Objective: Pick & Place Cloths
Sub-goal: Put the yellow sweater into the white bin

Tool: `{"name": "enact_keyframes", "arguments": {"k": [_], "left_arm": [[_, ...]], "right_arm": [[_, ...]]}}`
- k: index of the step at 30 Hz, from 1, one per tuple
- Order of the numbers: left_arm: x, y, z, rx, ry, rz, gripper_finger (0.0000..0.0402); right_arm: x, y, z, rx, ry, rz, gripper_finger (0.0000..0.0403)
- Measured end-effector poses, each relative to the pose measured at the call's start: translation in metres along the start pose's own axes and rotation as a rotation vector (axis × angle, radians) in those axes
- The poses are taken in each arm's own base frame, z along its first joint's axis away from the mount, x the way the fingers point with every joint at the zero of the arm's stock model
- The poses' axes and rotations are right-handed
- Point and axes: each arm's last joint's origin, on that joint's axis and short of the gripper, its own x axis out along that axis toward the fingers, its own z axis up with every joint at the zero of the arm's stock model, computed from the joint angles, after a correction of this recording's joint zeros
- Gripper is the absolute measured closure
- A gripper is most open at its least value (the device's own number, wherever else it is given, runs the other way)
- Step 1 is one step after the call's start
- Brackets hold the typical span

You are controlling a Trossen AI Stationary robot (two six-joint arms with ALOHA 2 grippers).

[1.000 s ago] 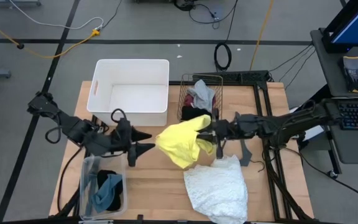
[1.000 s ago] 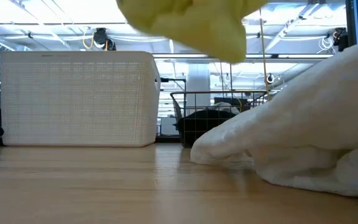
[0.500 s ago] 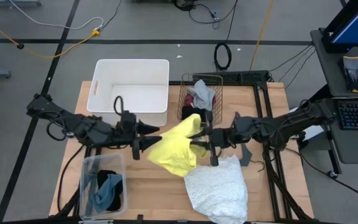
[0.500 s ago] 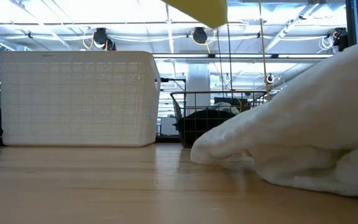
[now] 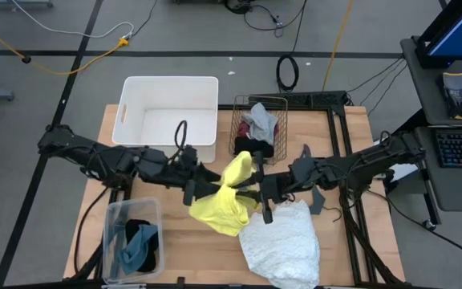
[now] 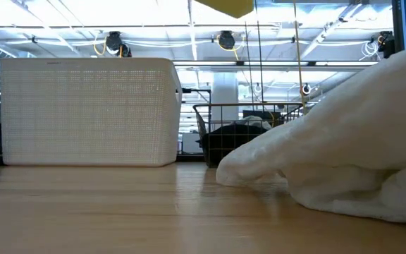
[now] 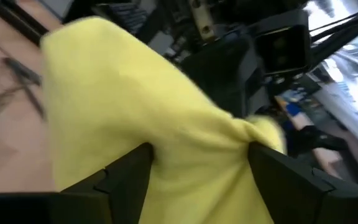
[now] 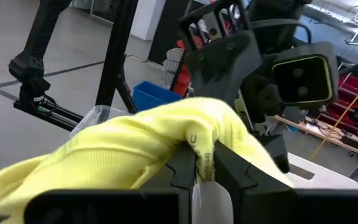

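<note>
A yellow cloth [image 5: 224, 201] hangs in the air over the table's middle, between my two grippers. My right gripper [image 5: 252, 189] reaches in from the table's right and is shut on the cloth. My left gripper [image 5: 212, 188] comes from the left and stands open, with a bunch of the yellow cloth [image 7: 185, 130] between its spread fingers. In the low view only the cloth's lowest tip [image 6: 224, 5] shows, far above the table top. A large white lacy cloth [image 5: 282, 241] lies heaped on the table at the near right. My left gripper is level and comes from the table's left; the yellow cloth fills the gap between its open fingers [image 7: 132, 171]. I cannot tell whether they touch it. My right gripper pinches a bunched fold of the cloth's upper part [image 8: 201, 144] between its two fingers, level, from the table's right. The cloth hangs below the fingers, slack and clear of the table.
A white bin [image 5: 167, 116] stands at the far left, and beside it a wire basket [image 5: 255, 128] holds grey and black cloths. A clear tub [image 5: 132, 241] at the near left holds dark cloths. A thin dark bar [image 5: 318, 197] lies right of the lacy cloth.
My right gripper has carried the yellow cloth toward the table's left and upward, rolling its wrist; the cloth's lower end has risen almost out of the low view. My left gripper has moved toward the table's right, up to the cloth, which now sits between its fingers.
</note>
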Motion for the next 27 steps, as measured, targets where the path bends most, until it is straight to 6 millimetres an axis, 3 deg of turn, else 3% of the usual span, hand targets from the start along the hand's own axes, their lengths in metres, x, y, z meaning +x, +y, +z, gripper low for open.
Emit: {"name": "enact_keyframes", "arguments": {"k": [6,12,27], "left_arm": [[0.004,-0.001,0.003,-0.037,0.037,-0.087,0.0104],[0.004,-0.002,0.003,-0.058,0.054,-0.114,0.0105],[0.034,0.002,-0.001,-0.103,0.069,-0.244,0.0195]], "right_arm": [[0.006,0.003,-0.005,-0.004,0.003,0.003,0.0382],[0.007,0.000,-0.005,-0.026,0.002,-0.007,0.0382],[0.007,-0.012,-0.005,-0.047,-0.033,-0.034,0.0382]]}}
